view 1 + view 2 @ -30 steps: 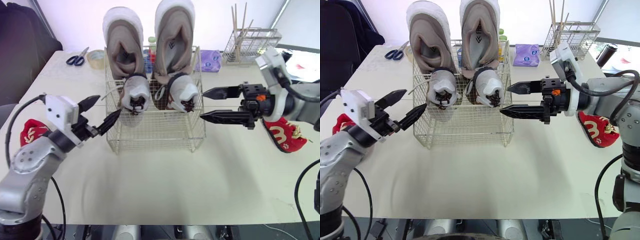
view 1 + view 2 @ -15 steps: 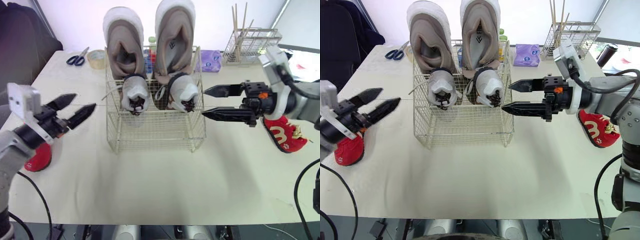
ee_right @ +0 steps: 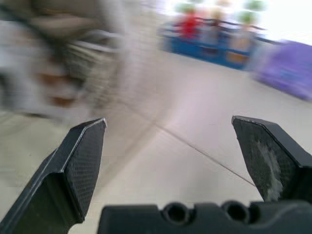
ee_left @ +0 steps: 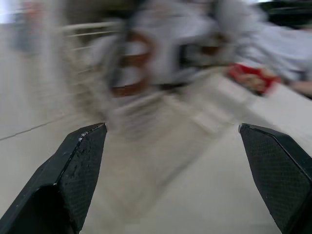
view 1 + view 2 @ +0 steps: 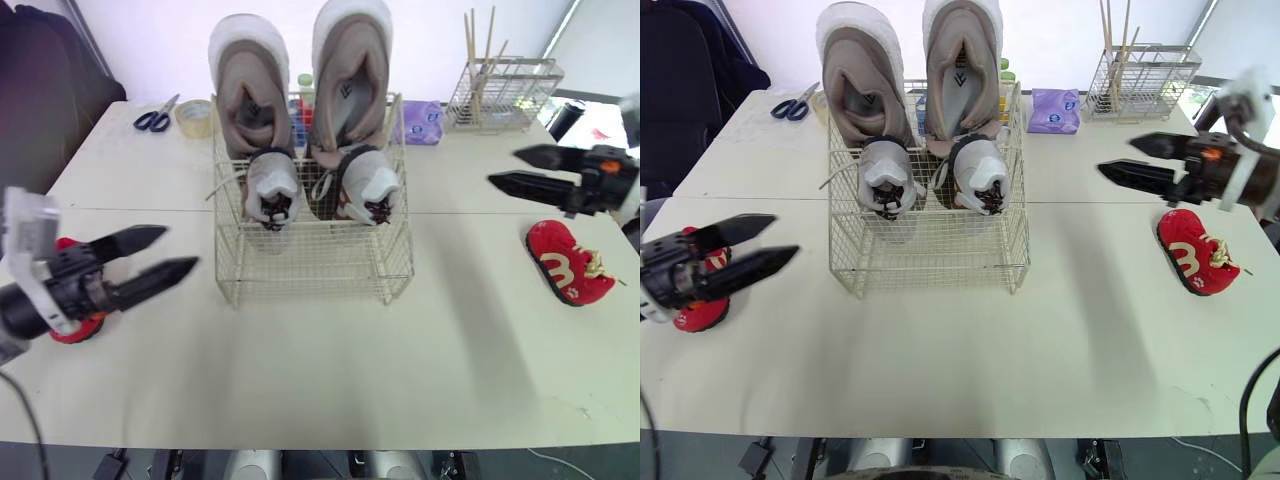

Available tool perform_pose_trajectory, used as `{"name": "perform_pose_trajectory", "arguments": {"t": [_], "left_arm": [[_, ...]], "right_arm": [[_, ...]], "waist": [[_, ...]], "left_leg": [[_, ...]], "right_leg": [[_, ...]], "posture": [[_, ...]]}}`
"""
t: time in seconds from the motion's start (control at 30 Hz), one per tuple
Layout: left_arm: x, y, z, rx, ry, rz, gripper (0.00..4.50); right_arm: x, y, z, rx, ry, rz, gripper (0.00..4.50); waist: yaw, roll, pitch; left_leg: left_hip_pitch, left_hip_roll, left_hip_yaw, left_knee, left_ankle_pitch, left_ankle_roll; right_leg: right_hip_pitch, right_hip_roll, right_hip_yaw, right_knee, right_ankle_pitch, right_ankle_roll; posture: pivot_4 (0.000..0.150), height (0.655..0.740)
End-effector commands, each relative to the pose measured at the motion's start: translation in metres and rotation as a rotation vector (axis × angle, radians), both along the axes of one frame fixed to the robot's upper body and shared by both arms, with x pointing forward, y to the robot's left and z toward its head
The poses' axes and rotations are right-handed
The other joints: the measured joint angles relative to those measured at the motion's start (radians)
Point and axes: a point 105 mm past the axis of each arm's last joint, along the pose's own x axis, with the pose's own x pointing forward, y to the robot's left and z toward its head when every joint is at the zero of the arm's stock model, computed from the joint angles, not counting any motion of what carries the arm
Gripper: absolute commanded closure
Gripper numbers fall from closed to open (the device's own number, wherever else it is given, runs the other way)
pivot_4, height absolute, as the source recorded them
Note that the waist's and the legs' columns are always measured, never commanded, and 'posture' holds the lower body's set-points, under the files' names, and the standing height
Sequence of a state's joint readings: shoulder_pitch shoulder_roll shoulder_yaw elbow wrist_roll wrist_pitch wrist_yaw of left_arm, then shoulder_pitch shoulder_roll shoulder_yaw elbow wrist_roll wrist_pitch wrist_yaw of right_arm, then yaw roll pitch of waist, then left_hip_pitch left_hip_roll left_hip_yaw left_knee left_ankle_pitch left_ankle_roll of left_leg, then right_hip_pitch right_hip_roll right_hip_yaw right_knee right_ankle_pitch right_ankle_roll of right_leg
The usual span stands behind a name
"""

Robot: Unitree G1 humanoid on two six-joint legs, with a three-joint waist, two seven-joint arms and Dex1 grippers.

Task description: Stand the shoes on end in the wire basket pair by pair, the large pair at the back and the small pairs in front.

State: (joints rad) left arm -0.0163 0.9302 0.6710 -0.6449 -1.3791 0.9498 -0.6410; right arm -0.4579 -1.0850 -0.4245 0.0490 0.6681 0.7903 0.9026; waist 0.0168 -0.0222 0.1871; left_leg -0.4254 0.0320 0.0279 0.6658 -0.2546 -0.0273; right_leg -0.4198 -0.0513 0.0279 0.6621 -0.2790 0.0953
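A wire basket [image 5: 315, 265] stands mid-table. Two large beige shoes [image 5: 248, 90] [image 5: 350, 70] stand on end at its back. In front of them stand two small grey shoes [image 5: 270, 190] [image 5: 370, 185]. One small red shoe [image 5: 565, 262] lies on the table at the right. Another red shoe [image 5: 72, 326] lies at the left, partly hidden behind my left gripper [image 5: 180, 250]. That gripper is open and empty, left of the basket. My right gripper [image 5: 502, 167] is open and empty too, hanging to the right of the basket and behind the right red shoe.
Scissors [image 5: 153, 118] and a tape roll [image 5: 192, 117] lie at the back left. A purple tissue pack [image 5: 420, 122] and a wire rack with sticks [image 5: 503, 90] stand at the back right. Small bottles stand behind the basket.
Both grippers have drawn away from the basket: the left one toward the near left, the right one out to the right, uncovering the right red shoe. The shoes have not moved.
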Motion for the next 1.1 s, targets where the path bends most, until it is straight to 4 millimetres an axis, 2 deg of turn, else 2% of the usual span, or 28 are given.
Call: {"name": "perform_pose_trajectory", "arguments": {"t": [0.03,0.13,0.2,0.27,0.3,0.37,0.4,0.63,0.87,1.1], "left_arm": [[-0.003,-0.048,-0.004,0.023,-0.056,-0.191,0.01],[0.005,-0.074,-0.006,-0.014,-0.087,-0.24,0.01],[0.013,-0.093,-0.006,-0.072,-0.13,-0.247,0.01],[0.008,-0.108,-0.014,-0.078,-0.146,-0.291,0.01],[0.004,-0.116,-0.018,-0.086,-0.139,-0.314,0.01],[-0.009,-0.125,-0.018,-0.126,-0.12,-0.362,0.01],[-0.012,-0.127,-0.017,-0.141,-0.118,-0.371,0.01],[-0.021,-0.135,-0.029,-0.069,-0.104,-0.391,0.01],[-0.025,-0.124,-0.041,-0.017,-0.048,-0.379,0.01],[-0.024,-0.118,-0.048,0.031,-0.04,-0.359,0.01]], "right_arm": [[-0.028,-0.034,-0.001,-0.12,-0.208,-0.22,0.0],[-0.051,-0.054,-0.013,-0.08,-0.218,-0.353,0.0],[-0.071,-0.065,-0.038,-0.015,-0.164,-0.463,0.0],[-0.087,-0.063,-0.068,-0.029,-0.087,-0.494,0.0],[-0.093,-0.07,-0.081,-0.014,-0.069,-0.545,0.0],[-0.101,-0.085,-0.114,0.02,-0.018,-0.661,0.0],[-0.102,-0.089,-0.124,0.02,-0.005,-0.69,0.0],[-0.077,-0.103,-0.165,0.084,0.057,-0.711,0.0],[-0.041,-0.1,-0.17,0.132,0.026,-0.661,0.0],[-0.02,-0.12,-0.181,0.168,0.013,-0.734,0.0]], "waist": [[0.005,0.001,-0.001],[0.008,0.008,-0.003],[0.0,0.011,-0.005],[-0.007,0.01,-0.006],[-0.03,0.01,-0.006],[-0.033,0.01,-0.013],[-0.033,0.01,-0.013],[-0.033,0.014,-0.015],[-0.032,0.015,-0.015],[-0.029,0.015,-0.015]], "left_leg": [[0.0,0.0,-0.001,0.001,0.0,0.0],[0.001,-0.001,-0.001,0.0,0.0,0.0],[0.003,-0.001,0.001,0.0,0.0,0.0],[0.01,-0.001,-0.002,0.0,0.0,0.0],[0.013,-0.001,-0.002,-0.003,0.0,0.0],[0.019,0.0,0.0,-0.005,0.0,0.0],[0.019,0.0,0.0,-0.005,0.0,0.0],[0.02,-0.001,0.002,-0.004,0.0,0.001],[0.019,-0.001,0.002,-0.005,-0.001,0.001],[0.019,-0.002,0.004,-0.004,-0.001,0.001]], "right_leg": [[0.001,0.002,0.001,-0.001,0.001,0.002],[0.003,0.004,0.003,-0.001,0.002,0.003],[0.003,0.005,0.007,0.0,0.002,0.004],[0.011,0.008,0.007,-0.002,0.001,0.004],[0.013,0.009,0.008,-0.003,0.001,0.004],[0.017,0.011,0.015,-0.005,-0.001,0.002],[0.017,0.012,0.015,-0.005,-0.002,0.002],[0.017,0.01,0.02,-0.007,-0.002,0.0],[0.017,0.011,0.021,-0.008,-0.002,0.001],[0.018,0.011,0.021,-0.009,-0.002,0.001]], "posture": [[0.15,0.74],[0.15,0.74],[0.15,0.74],[0.15,0.74],[0.15,0.74],[0.15,0.74],[0.15,0.74],[0.15,0.74],[0.15,0.74],[0.15,0.74]]}}
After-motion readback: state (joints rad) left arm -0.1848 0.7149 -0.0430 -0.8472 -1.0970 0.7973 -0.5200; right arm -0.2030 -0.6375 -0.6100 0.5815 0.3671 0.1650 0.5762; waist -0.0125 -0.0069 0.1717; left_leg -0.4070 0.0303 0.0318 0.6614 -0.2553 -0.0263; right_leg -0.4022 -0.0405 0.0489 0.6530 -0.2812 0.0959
